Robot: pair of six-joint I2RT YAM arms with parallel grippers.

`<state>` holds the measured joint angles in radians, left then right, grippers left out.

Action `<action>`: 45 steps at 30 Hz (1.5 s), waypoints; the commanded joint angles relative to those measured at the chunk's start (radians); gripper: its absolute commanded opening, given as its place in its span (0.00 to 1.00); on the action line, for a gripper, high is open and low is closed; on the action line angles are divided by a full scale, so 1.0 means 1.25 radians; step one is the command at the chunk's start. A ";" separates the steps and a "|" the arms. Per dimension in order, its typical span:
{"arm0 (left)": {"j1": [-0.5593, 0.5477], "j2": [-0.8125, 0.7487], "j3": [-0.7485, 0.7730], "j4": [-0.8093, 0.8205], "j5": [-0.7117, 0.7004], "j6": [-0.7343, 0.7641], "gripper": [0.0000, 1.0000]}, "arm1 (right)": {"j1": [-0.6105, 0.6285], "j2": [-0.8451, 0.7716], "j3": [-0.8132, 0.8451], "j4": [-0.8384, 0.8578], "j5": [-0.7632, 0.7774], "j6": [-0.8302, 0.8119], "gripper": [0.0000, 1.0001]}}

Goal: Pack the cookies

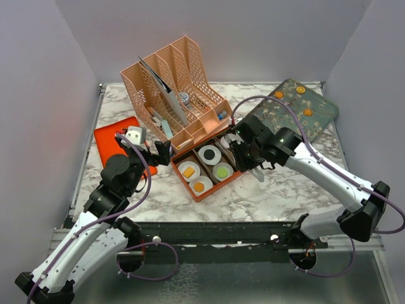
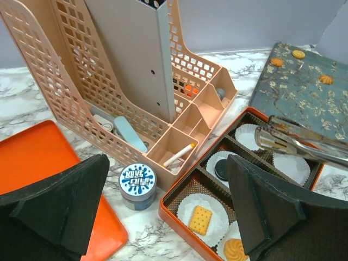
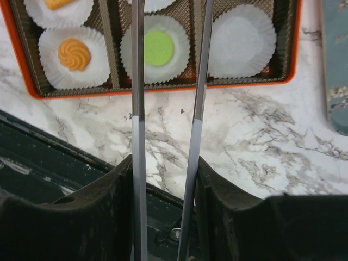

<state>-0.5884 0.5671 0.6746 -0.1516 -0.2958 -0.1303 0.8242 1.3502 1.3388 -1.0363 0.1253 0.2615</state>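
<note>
cookies [image 1: 300, 89]: likely light, brittle (crumbly), nip edges gently | left gripper [image 1: 163, 152]: spread, empty | right gripper [image 3: 163, 174]: clamping tongs [image 3: 139, 81]

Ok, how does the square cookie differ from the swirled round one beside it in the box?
The square cookie is flat-faced, pale yellow-orange, dotted with holes; the swirled cookie is round, deeper orange, ridged in a spiral. The swirled cookie sits nearer the near edge of the table than the square cookie. Both lie flat, each in its own white paper cup, in one compartment of the orange box.
</note>
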 commanded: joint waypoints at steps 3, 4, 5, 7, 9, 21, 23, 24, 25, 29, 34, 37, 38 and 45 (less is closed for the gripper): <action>0.005 -0.021 -0.006 0.012 0.012 0.001 0.99 | -0.080 0.067 0.074 -0.017 0.084 -0.030 0.43; 0.005 -0.025 -0.006 0.012 0.013 0.001 0.99 | -0.100 0.076 0.083 -0.014 0.086 -0.038 0.43; 0.005 -0.028 -0.006 0.012 0.013 0.000 0.99 | -0.125 0.086 0.093 -0.009 0.086 -0.046 0.43; 0.003 -0.032 -0.006 0.013 0.017 -0.001 0.99 | -0.177 0.104 0.111 0.003 0.085 -0.061 0.43; 0.004 -0.038 -0.007 0.013 0.020 -0.001 0.99 | -0.226 0.125 0.128 0.016 0.095 -0.070 0.43; -0.021 -0.056 -0.006 0.014 0.024 0.000 0.99 | -0.523 0.324 0.243 0.121 0.085 -0.104 0.43; -0.024 -0.055 -0.005 0.014 0.024 0.001 0.99 | -0.559 0.379 0.279 0.127 0.081 -0.105 0.43; -0.025 -0.055 -0.006 0.014 0.024 0.001 0.99 | -0.575 0.399 0.297 0.131 0.078 -0.105 0.43; -0.026 -0.054 -0.006 0.014 0.023 0.001 0.99 | -0.590 0.421 0.317 0.135 0.076 -0.104 0.43; -0.029 -0.047 -0.007 0.013 0.021 0.002 0.99 | -0.633 0.506 0.405 0.135 0.079 -0.104 0.43; -0.030 -0.039 -0.007 0.015 0.020 0.004 0.99 | -0.670 0.607 0.510 0.127 0.085 -0.105 0.44; -0.031 -0.034 -0.007 0.015 0.019 0.005 0.99 | -0.689 0.657 0.563 0.123 0.087 -0.107 0.44; -0.031 -0.031 -0.007 0.015 0.018 0.005 0.99 | -0.694 0.672 0.579 0.123 0.084 -0.107 0.44; -0.030 -0.018 -0.007 0.016 0.015 0.007 0.99 | -0.713 0.753 0.667 0.124 0.093 -0.109 0.46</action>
<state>-0.6239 0.5354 0.6743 -0.1516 -0.2844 -0.1303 -0.0528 2.2471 2.1036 -0.8986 0.2150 0.1364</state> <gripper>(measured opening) 0.989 0.463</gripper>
